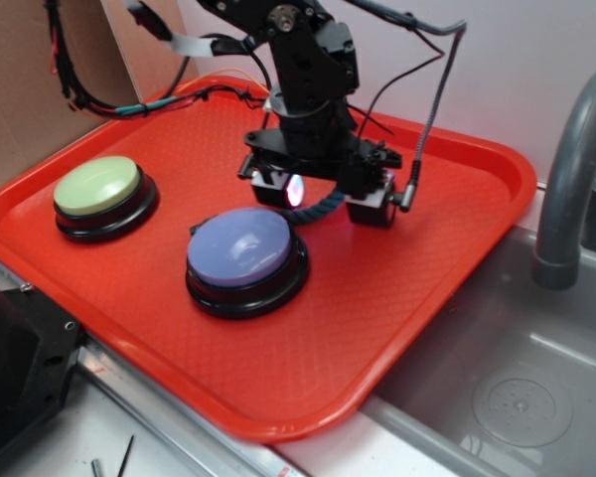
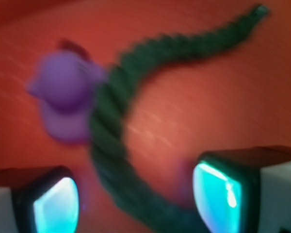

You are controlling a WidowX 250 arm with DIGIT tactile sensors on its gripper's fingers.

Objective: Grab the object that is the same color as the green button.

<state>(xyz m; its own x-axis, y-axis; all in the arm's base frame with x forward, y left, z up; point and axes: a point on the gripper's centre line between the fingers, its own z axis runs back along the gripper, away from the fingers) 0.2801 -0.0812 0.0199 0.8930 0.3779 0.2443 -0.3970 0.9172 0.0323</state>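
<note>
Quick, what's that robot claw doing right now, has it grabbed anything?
End effector: open, holding nothing; its two fingers sit on either side of the dark green twisted rope piece on the red plastic tray, not yet closed on it.

Tray point(image 1: 447, 238) holds everything. One button point(image 1: 98, 189) at left of frame, second button point(image 1: 243, 253) centre. Rope point(image 1: 323, 207) just behind second button, under the gripper point(image 1: 323, 194). Wrist view: duck point(image 2: 65, 99) touching rope's left side. Sink point(image 1: 497, 388) lower right.
</note>
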